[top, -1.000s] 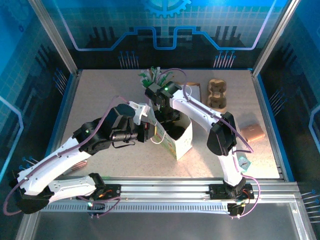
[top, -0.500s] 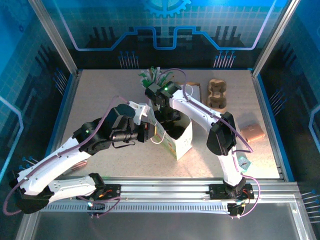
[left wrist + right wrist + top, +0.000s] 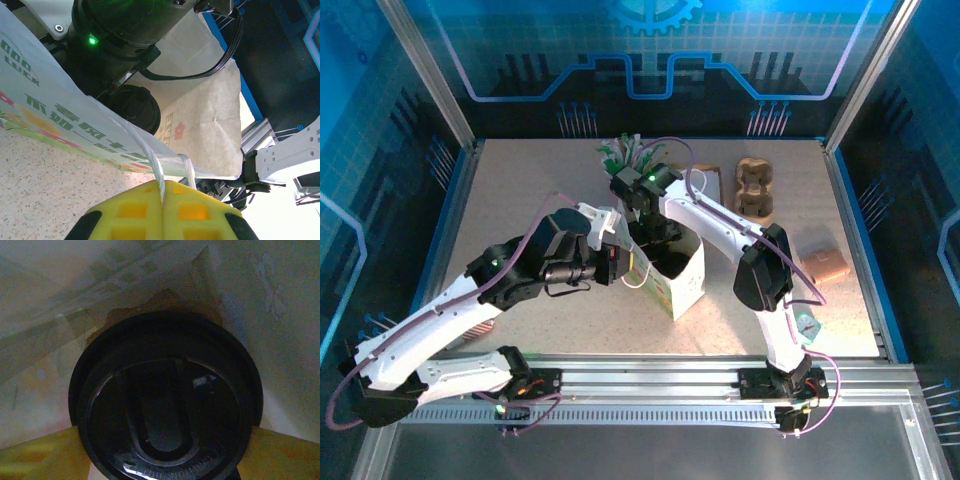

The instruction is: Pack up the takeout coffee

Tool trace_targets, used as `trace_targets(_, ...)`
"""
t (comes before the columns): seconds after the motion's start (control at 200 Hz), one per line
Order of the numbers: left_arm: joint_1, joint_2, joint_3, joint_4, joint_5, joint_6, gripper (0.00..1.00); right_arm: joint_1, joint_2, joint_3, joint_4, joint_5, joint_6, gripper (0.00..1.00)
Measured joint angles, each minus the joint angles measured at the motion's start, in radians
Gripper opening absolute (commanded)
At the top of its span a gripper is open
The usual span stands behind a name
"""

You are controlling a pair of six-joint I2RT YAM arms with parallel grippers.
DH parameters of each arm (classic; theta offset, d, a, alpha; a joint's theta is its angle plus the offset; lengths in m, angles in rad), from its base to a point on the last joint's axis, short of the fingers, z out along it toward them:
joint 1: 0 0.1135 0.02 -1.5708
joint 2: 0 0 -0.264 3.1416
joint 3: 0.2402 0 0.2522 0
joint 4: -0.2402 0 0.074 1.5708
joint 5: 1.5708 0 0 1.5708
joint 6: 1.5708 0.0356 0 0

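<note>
- The speckled table (image 3: 520, 200) carries a white paper bag (image 3: 680, 280) with green print. The bag stands open, exactly where it stood a second ago.
- The left gripper (image 3: 162, 200) is at the bag's left rim, still pinched tight on the bag's thin white handle (image 3: 156, 167).
- The right gripper (image 3: 160, 457) reaches down inside the bag, its pose unchanged from above. Its yellow fingers (image 3: 40, 455) flank the lid on both sides. I cannot tell whether they grip it or stand clear.
- The takeout coffee (image 3: 165, 395) sits upright inside the bag, its black lid (image 3: 137, 107) facing up directly beneath the right gripper.
</note>
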Motion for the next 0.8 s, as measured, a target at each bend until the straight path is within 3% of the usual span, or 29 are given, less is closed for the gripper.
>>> trace_targets(0.2,0.000,0.000,0.000,0.000,-0.002,0.002,0.00,0.000,-0.002,0.000,0.000,0.000,0.000,0.73)
trace_targets(0.8,-0.002,0.000,0.000,0.000,-0.003,0.002,0.00,-0.005,0.031,0.071,-0.070,0.004,-0.019,0.92)
